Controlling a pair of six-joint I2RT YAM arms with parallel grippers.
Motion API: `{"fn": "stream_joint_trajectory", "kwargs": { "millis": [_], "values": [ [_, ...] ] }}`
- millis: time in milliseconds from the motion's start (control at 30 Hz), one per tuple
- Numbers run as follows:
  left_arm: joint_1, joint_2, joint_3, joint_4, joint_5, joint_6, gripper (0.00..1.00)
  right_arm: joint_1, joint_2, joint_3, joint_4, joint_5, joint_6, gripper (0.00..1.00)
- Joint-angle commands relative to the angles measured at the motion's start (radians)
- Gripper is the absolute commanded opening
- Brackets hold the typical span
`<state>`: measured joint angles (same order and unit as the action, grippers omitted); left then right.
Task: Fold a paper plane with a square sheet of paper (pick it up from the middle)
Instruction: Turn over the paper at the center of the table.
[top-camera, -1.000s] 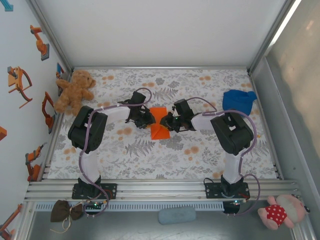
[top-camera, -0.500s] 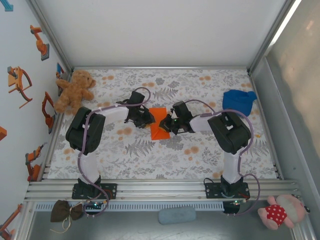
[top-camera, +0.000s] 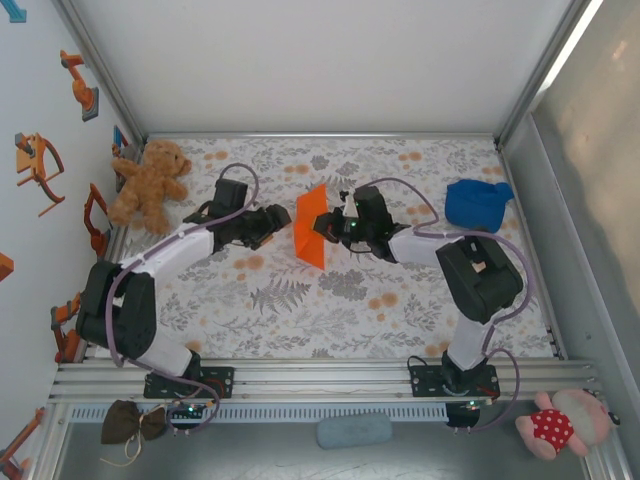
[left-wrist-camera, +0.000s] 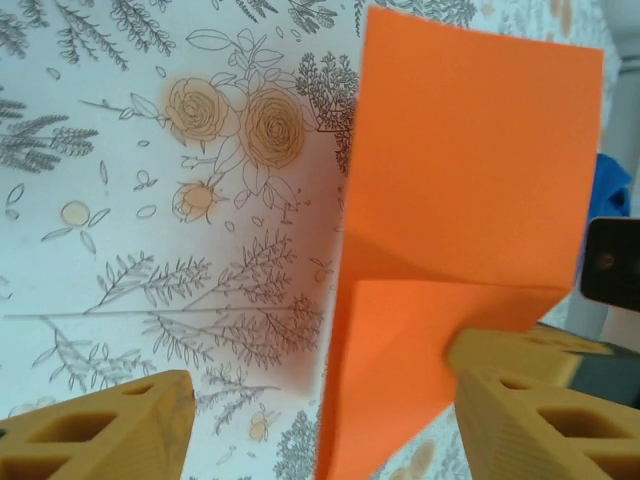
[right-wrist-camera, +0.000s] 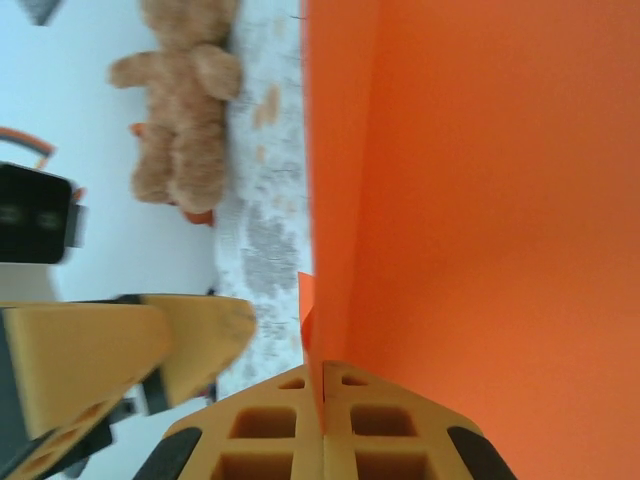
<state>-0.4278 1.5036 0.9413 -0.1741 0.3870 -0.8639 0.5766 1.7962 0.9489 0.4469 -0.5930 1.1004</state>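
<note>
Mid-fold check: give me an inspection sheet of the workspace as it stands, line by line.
Surface: floral table cover, flat, no spills seen.
Job's things: orange paper stands upright at mid-table, with a diagonal crease.
Clutter: teddy bear far left, blue cloth far right, both apart from the paper.
Grippers: right tool shut on the paper's edge; left tool open, close by the paper, not clamped.
Cables: a cable loops along each arm, none on the paper.
Surroundings: white walls, arm stickers on the left wall; pouch, grey pad and plush doll beyond the near rail.
</note>
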Motion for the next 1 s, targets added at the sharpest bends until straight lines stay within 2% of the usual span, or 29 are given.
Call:
{"fn": "stream_joint_trajectory", "kwargs": {
  "millis": [0,200,433,567,700,867,967],
  "values": [
    [0.0,-0.105,-0.047,0.072,0.047,-0.03,0.79,-0.005,-0.061,0.013,0.121,-0.071,0.025,0.0],
    [-0.002,-0.257,-0.162,0.279,0.14,-0.199,0.91,-0.004,-0.118,0.022,0.212,-0.145,0.095,0.0],
    [-0.004,-0.311,-0.171,0.371,0.217,-0.278,0.93,-0.004,-0.169,0.043,0.27,-0.208,0.186,0.0],
    [-0.015,-0.295,-0.164,0.459,0.297,-0.3,0.83,-0.004,-0.191,0.044,0.287,-0.232,0.225,0.0],
    [-0.022,-0.303,-0.193,0.562,0.306,-0.331,0.71,-0.004,-0.213,0.038,0.289,-0.254,0.24,0.0],
    [-0.028,-0.303,-0.201,0.568,0.311,-0.33,0.56,-0.004,-0.215,0.034,0.289,-0.265,0.247,0.0],
    [-0.028,-0.311,-0.206,0.561,0.311,-0.323,0.5,-0.008,-0.206,0.036,0.288,-0.264,0.247,0.0]
  ]
}}
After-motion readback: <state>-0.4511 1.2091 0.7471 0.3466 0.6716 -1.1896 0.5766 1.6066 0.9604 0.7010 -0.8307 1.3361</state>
